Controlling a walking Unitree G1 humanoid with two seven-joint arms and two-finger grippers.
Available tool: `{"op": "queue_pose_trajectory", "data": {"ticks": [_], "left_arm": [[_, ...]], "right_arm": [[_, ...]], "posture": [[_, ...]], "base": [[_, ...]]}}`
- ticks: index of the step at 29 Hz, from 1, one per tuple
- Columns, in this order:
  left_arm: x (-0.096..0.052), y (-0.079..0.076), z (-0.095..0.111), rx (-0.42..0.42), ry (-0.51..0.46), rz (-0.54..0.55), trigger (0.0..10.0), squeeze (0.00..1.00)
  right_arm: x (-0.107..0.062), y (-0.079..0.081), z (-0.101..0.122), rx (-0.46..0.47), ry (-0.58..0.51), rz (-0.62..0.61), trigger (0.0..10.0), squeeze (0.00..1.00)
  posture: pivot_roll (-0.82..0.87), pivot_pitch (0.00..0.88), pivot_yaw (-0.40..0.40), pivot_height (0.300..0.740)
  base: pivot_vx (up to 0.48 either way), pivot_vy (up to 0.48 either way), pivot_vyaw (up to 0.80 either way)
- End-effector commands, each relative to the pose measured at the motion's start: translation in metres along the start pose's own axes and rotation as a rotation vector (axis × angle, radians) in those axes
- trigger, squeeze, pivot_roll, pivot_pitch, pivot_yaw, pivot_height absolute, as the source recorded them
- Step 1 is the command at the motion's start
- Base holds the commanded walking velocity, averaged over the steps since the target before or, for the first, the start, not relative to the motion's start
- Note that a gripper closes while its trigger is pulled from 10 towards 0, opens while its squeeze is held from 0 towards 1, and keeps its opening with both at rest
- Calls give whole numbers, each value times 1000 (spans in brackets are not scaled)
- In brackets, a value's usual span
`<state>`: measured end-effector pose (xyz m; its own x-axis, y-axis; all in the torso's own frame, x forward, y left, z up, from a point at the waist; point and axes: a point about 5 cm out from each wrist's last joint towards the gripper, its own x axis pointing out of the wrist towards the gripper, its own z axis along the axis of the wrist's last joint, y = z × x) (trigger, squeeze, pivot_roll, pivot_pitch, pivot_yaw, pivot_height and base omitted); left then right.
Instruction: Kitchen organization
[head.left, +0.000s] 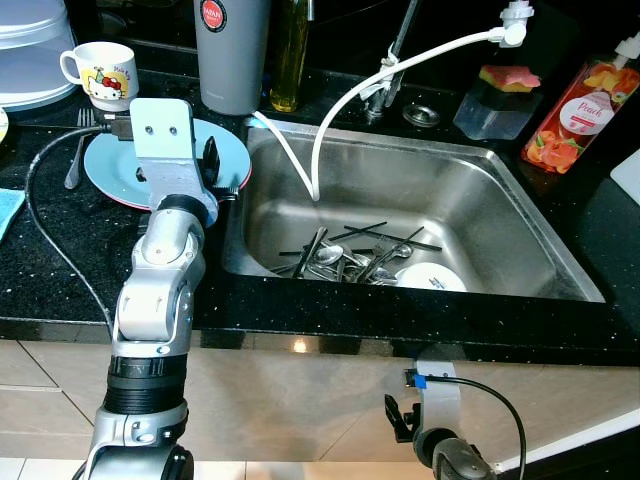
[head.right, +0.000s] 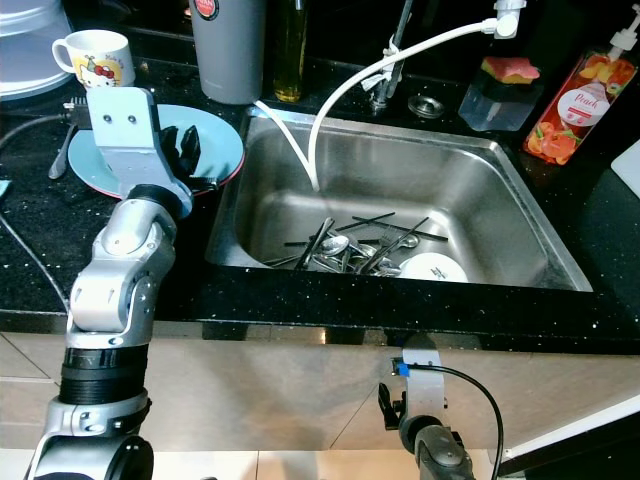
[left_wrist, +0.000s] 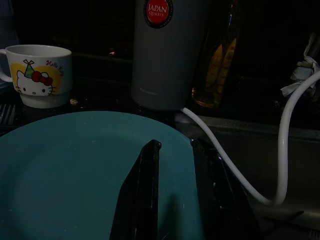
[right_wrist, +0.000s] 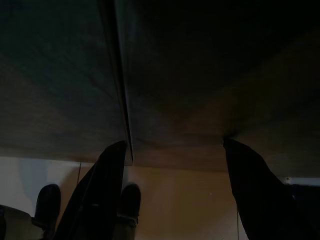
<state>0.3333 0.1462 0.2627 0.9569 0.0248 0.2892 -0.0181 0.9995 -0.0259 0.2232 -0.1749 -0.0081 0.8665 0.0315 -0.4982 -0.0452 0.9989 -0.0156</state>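
Hovering over the blue plate (left_wrist: 75, 165), the left claw (left_wrist: 175, 150) keeps a narrow gap; mug (left_wrist: 37, 75) beyond. The right claw (right_wrist: 172, 145) hangs wide below the counter.

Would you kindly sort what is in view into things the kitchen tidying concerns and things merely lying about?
In the job:
left pincer, over the plate
plate
mug
fork
cutlery in the sink

Lying about:
soap bottle
grey flask
oil bottle
hose
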Motion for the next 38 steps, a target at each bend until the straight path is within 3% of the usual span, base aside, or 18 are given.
{"op": "queue_pose_trajectory", "data": {"ticks": [1, 38], "left_arm": [[-2, -7, -2, -4, 4, -22, 10000, 0], [-4, -7, -3, 4, 18, -27, 10000, 0]], "right_arm": [[-1, -5, 1, -3, 0, -16, 10000, 0], [-5, -2, -6, 5, 18, -14, 10000, 0]], "posture": [[185, 70, -141, 740], [186, 115, -144, 740]], "base": [[0, 0, 0], [0, 0, 0]]}}
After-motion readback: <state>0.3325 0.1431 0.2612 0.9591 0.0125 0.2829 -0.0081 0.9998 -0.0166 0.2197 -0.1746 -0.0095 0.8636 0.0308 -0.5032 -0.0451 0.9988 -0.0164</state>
